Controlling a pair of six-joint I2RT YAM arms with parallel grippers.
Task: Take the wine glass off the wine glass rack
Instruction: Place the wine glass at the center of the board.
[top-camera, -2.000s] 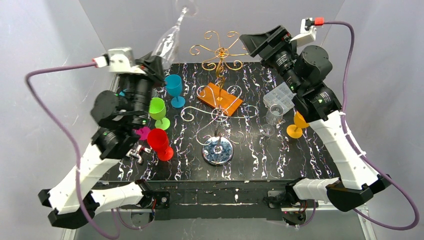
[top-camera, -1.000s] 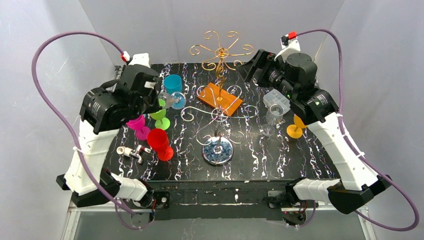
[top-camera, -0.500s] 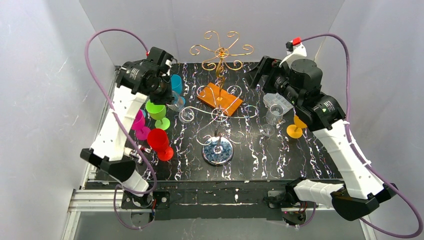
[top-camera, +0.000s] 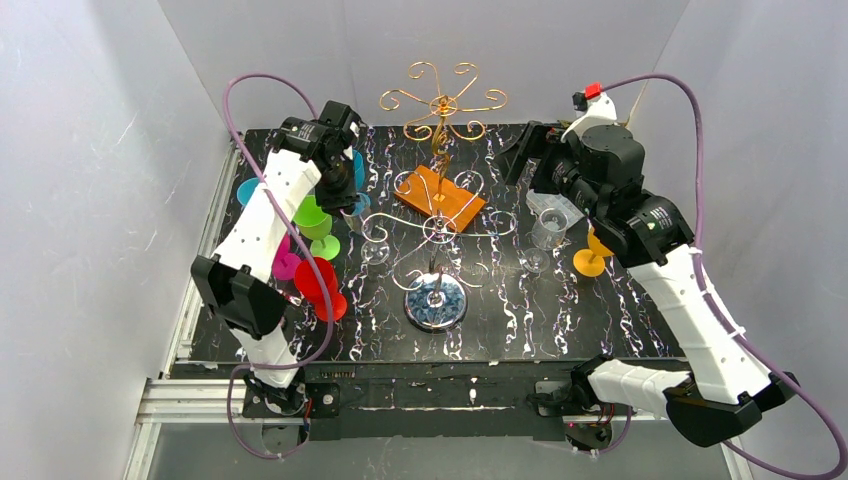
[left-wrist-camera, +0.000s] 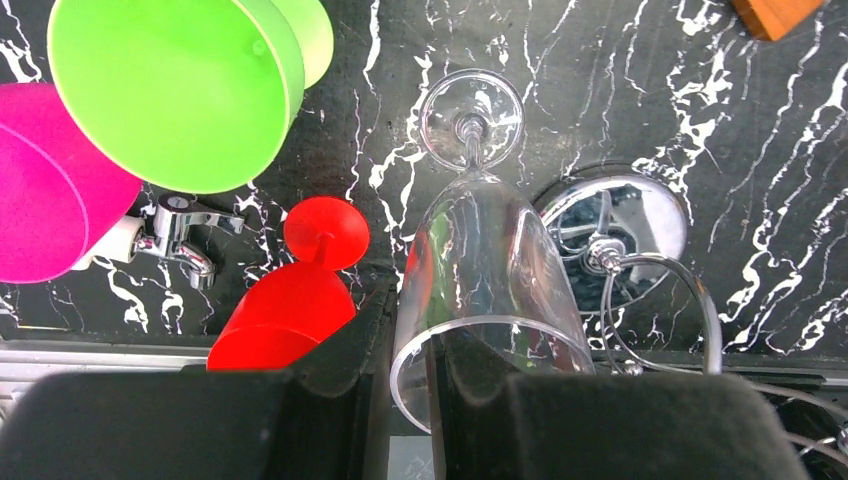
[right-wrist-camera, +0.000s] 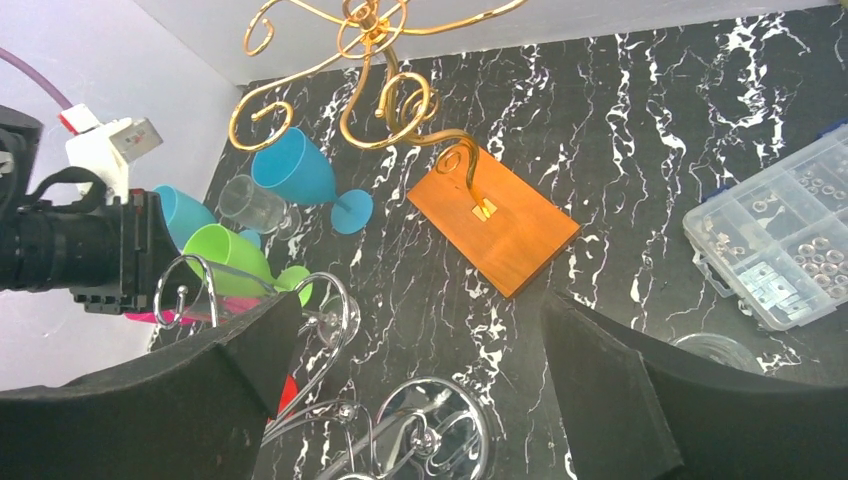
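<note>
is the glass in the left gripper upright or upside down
Upright: clear wine glass, foot down toward the table, rim pinched in the left gripper.

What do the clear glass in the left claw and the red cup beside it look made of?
Clear glass: glass or clear plastic, can't tell; fully see-through with bright glints. Red cup: probably plastic; opaque, even colour, dull sheen.
</note>
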